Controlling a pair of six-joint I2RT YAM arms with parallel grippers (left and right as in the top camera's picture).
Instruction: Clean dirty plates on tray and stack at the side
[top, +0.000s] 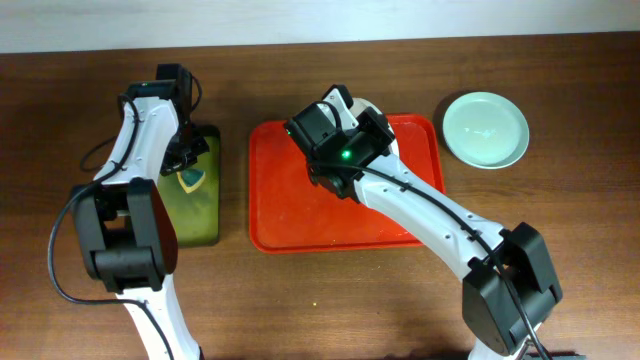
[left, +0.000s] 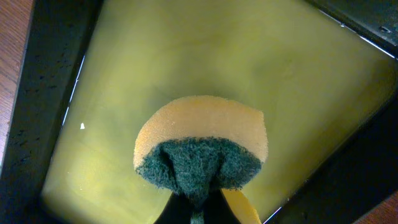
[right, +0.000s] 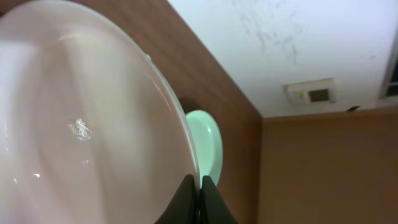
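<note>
The right claw (right: 199, 198) is pinched tight on the rim of the white plate (right: 81, 124), its two dark fingers closed on either side of the edge. From overhead this plate (top: 368, 104) is mostly hidden under the right wrist and peeks out at the upper edge of the red tray (top: 300, 215), near the middle of the frame. The rest of the tray floor shows bare red.

The mint plate (top: 485, 130) lies flat on the bench (top: 330, 300) at upper right, just beside the red tray's right rim and apart from it. In the right wrist view it shows as a pale green sliver behind the white plate's edge.

The left claw (left: 198, 210) is clamped on a sponge (left: 200, 146), yellow with a dark green scouring face, which bulges out above the fingers. It hangs over the yellow-green floor of the small tray (top: 205, 225), at left of the overhead frame. Whether the sponge touches that floor I cannot tell.
</note>
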